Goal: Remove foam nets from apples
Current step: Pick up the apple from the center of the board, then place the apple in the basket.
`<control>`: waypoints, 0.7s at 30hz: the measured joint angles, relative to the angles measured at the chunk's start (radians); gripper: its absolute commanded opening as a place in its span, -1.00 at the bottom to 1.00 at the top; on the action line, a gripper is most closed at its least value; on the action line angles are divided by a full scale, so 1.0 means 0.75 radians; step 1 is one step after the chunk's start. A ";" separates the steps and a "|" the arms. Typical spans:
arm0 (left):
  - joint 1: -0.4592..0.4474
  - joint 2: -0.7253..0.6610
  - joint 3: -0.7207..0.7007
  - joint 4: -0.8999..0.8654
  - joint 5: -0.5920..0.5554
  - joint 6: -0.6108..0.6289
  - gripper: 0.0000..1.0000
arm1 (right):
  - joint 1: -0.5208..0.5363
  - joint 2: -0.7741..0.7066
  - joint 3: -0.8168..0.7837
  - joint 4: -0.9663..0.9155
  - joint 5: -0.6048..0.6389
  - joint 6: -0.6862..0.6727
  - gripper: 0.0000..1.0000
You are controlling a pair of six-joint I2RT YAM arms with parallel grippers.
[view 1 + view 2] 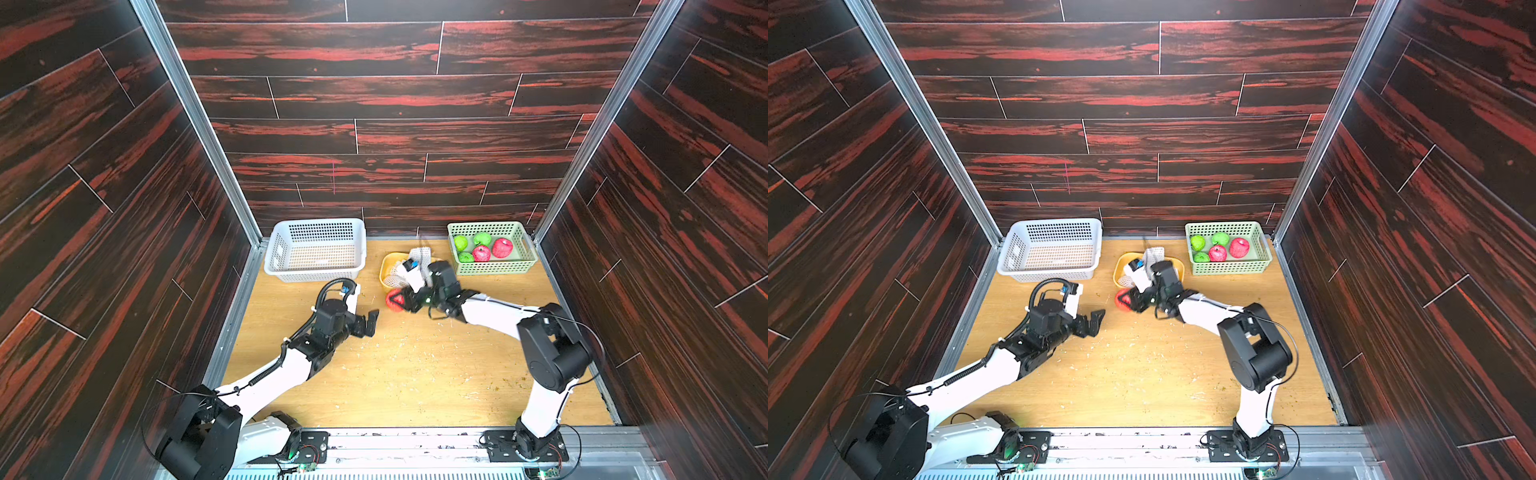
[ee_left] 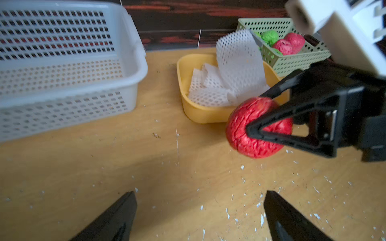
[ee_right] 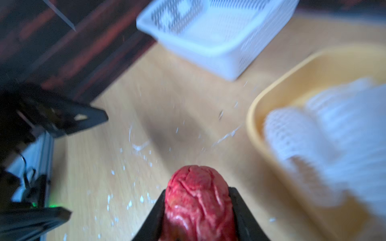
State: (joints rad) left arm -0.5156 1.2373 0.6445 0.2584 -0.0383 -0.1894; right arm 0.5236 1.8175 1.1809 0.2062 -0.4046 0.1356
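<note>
A bare red apple (image 1: 393,300) (image 2: 242,133) (image 3: 198,200) with wrinkled skin is clamped between the fingers of my right gripper (image 1: 400,301) (image 2: 253,113) (image 3: 198,189), well above the table and in front of the yellow tray. White foam nets (image 2: 208,91) lie in that tray, and one net (image 2: 238,58) (image 1: 420,253) stands up over its far side. My left gripper (image 1: 371,322) (image 1: 1096,320) (image 2: 200,194) hangs open and empty to the left of the apple. Several bare apples, green (image 1: 460,242) and red (image 1: 502,247), sit in the green basket.
The yellow tray (image 1: 385,268) (image 2: 200,114) stands mid-back on the wooden table. To its left is a white perforated basket (image 1: 272,266) (image 2: 135,79) and at the back right the green basket (image 1: 492,269) (image 2: 292,62). White crumbs litter the tabletop, and dark walls close in three sides.
</note>
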 measured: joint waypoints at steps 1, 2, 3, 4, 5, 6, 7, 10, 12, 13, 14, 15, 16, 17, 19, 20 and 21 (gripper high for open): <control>0.000 0.035 0.067 0.002 -0.002 0.014 0.99 | -0.050 -0.007 0.044 -0.002 -0.001 0.016 -0.41; 0.000 0.074 0.137 0.004 -0.002 0.025 0.99 | -0.098 -0.008 0.084 -0.006 0.002 0.030 -0.40; 0.000 0.125 0.222 0.005 0.006 0.034 1.00 | -0.152 -0.008 0.129 -0.011 0.016 0.038 -0.41; 0.000 0.178 0.305 0.006 0.015 0.039 1.00 | -0.212 -0.008 0.171 -0.021 0.042 0.049 -0.41; 0.000 0.224 0.376 0.006 0.025 0.042 1.00 | -0.264 -0.007 0.207 -0.038 0.068 0.054 -0.41; -0.002 0.289 0.466 0.005 0.043 0.042 1.00 | -0.324 -0.003 0.250 -0.060 0.101 0.058 -0.41; -0.003 0.345 0.542 0.005 0.061 0.042 1.00 | -0.381 0.009 0.300 -0.089 0.131 0.060 -0.41; -0.012 0.491 0.711 0.007 0.109 0.034 1.00 | -0.524 0.082 0.462 -0.163 0.212 0.059 -0.40; -0.024 0.594 0.812 -0.002 0.149 0.024 1.00 | -0.605 0.147 0.555 -0.215 0.266 0.058 -0.40; -0.031 0.633 0.850 -0.011 0.163 0.021 1.00 | -0.632 0.172 0.585 -0.242 0.288 0.058 -0.40; -0.042 0.687 0.899 -0.021 0.181 0.017 0.99 | -0.662 0.204 0.620 -0.281 0.314 0.058 -0.40; -0.053 0.730 0.938 -0.028 0.192 0.015 0.99 | -0.691 0.237 0.654 -0.321 0.341 0.057 -0.40; -0.066 0.766 0.967 -0.035 0.202 0.013 1.00 | -0.712 0.262 0.682 -0.357 0.362 0.057 -0.40; -0.081 0.800 0.992 -0.042 0.214 0.012 1.00 | -0.735 0.288 0.708 -0.396 0.388 0.053 -0.40; -0.109 0.844 1.018 -0.064 0.229 0.012 1.00 | -0.774 0.325 0.737 -0.461 0.441 0.045 -0.39; -0.121 0.861 1.026 -0.072 0.237 0.011 0.99 | -0.792 0.337 0.741 -0.489 0.467 0.042 -0.38; -0.131 0.877 1.035 -0.078 0.246 0.009 1.00 | -0.810 0.345 0.741 -0.512 0.488 0.040 -0.38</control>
State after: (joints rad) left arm -0.6136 1.8954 1.4204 0.2001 0.1463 -0.1825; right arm -0.0837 2.0762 1.7367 -0.1776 -0.0387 0.1658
